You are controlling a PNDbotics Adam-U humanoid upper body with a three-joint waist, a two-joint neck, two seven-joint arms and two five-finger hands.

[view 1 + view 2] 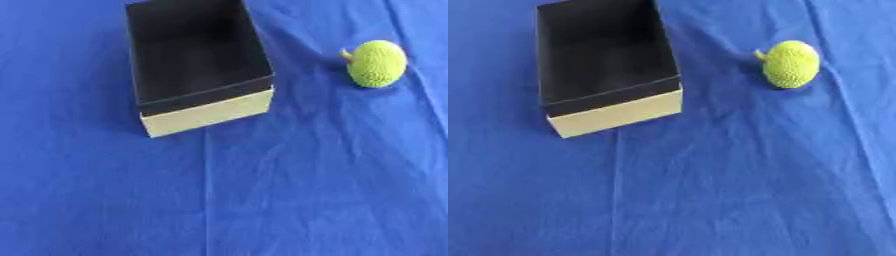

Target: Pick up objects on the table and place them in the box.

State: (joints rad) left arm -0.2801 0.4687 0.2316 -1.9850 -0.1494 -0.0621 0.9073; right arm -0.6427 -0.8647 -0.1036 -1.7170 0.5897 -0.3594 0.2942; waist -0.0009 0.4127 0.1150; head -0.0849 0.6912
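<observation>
From my seat at the controls, I see none of the robot's body in either eye view: neither robot hand, no arm, no cable or joint reaches into the picture, so I can report nothing of its colours, shapes or markings.

Matt box (206,114), perhaps cardboard; bumpy fruit (377,64); creased cloth (306,190).

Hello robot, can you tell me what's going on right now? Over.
Both hands out of view. Green bumpy fruit on the blue cloth, right of the box, apart from it. Box open, looks empty. Nothing in the way.
</observation>
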